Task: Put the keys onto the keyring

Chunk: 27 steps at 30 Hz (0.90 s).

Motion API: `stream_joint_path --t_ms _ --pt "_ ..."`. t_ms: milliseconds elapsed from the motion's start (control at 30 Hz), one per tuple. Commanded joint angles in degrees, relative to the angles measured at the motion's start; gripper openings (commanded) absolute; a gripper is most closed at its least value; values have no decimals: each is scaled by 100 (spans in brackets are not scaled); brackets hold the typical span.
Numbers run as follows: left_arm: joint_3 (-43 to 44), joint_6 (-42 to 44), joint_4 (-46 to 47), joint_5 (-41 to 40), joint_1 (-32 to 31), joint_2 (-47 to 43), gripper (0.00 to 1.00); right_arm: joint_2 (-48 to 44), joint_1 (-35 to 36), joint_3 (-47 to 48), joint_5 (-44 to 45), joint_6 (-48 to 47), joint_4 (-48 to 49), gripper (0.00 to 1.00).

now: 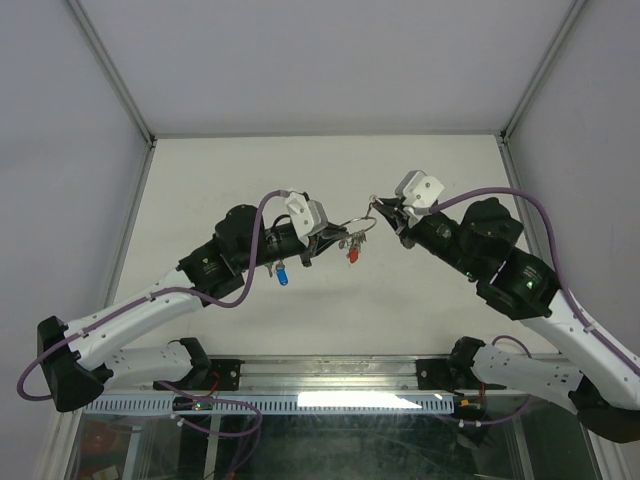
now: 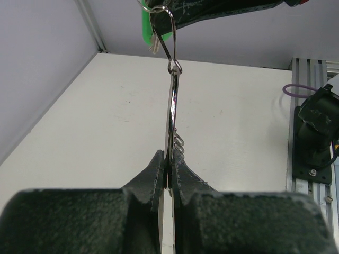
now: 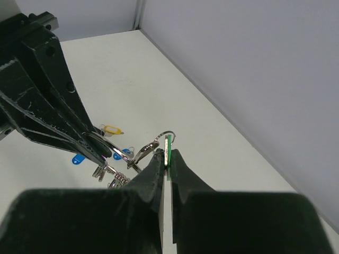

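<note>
In the top view my left gripper [image 1: 330, 236] is shut on the thin silver keyring [image 1: 357, 224], held above the table. A red-capped key [image 1: 352, 256] hangs from the ring. My right gripper [image 1: 384, 211] is shut on a green-capped key [image 3: 169, 146]. That key's wire clip [image 2: 171, 39] is hooked at the ring's far edge [image 2: 175, 67]. The left wrist view shows the keyring [image 2: 172, 106] edge-on between the shut jaws of the left gripper [image 2: 169, 159]. In the right wrist view the right gripper [image 3: 168, 154] pinches the green key beside the keyring [image 3: 108, 146].
A blue-capped key [image 1: 283, 273] lies on the white table [image 1: 200, 190] under the left arm. The right wrist view shows a yellow-capped key [image 3: 111, 128] and blue-capped keys [image 3: 78, 159] on the table. Grey walls enclose three sides, and a metal rail [image 1: 330, 372] runs along the near edge.
</note>
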Motion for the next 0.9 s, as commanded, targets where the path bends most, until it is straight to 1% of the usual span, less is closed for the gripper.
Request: stream_joint_path --t_ms 0,233,500,733,867 --pt "-38 -111 434 157 14 -25 0 45 4 354 -432 -185 -3 0" --pt "-83 -138 512 270 15 -6 0 278 5 591 -753 -260 -243 0" --pt "-107 -195 554 386 15 47 0 445 62 677 -1074 -336 -298 0" --pt "-98 -224 585 496 14 144 0 715 262 868 -1245 -577 -409 5" --pt "-118 -280 683 613 15 216 0 932 445 978 -1224 -870 -586 11"
